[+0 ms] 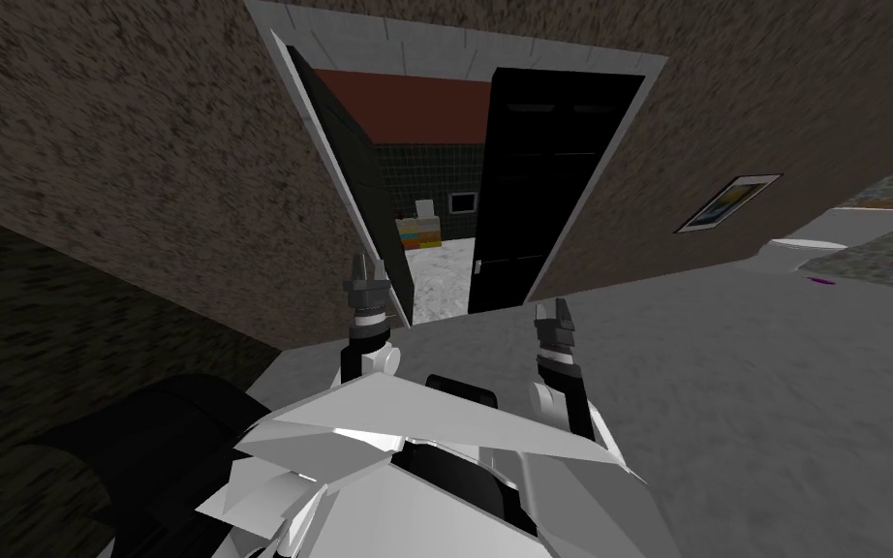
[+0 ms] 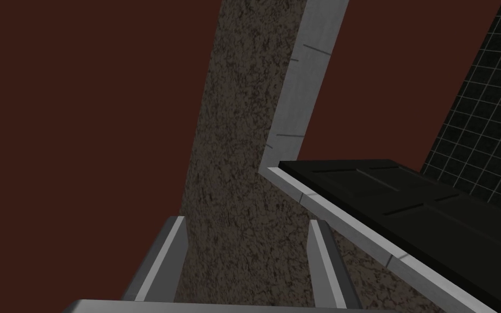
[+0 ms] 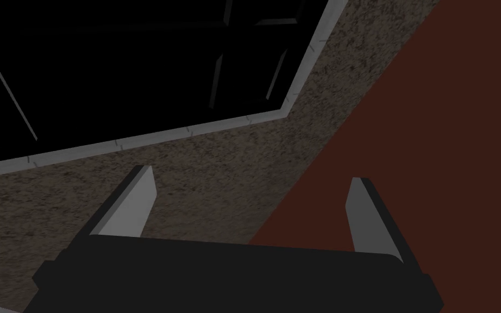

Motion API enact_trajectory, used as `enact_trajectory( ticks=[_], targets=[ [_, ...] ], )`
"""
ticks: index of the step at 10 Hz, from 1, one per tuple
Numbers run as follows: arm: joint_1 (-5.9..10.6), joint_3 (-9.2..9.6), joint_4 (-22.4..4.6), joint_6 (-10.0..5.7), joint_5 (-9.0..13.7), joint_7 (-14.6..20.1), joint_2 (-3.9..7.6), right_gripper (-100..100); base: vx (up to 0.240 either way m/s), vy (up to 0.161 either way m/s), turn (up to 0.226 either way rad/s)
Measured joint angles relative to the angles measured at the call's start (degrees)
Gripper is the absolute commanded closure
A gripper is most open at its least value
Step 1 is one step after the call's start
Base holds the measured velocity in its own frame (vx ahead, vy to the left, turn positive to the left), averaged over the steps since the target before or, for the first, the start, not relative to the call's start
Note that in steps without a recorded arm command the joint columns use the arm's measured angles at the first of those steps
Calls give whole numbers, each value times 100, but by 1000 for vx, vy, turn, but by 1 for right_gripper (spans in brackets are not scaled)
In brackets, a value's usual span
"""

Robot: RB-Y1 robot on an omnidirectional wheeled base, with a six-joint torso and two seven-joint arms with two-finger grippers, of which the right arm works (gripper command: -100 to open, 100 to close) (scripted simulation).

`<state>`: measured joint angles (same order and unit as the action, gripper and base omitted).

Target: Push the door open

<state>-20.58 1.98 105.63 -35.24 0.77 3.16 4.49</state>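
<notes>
Left gripper (image 1: 365,263) (spread) — partly hides door leaf (image 1: 346,160).

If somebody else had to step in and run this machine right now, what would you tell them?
The left gripper is open and empty, raised by the hinge side of the left door leaf; I cannot tell if it touches.
The right gripper is open and empty, short of the right door leaf.
Done: both black leaves stand partly open, with a gap between them.
Left: probably push them wider.
</notes>
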Motion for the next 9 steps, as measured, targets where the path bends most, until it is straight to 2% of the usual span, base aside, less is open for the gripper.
enact_trajectory(
  ticks=[5,9],
  targets=[
    [369,-20,-846,-157,52,-10,48,-100,97,-31,97],
    [586,-43,-1344,-225,97,9,99,-100,72,-22,74]
  ],
)
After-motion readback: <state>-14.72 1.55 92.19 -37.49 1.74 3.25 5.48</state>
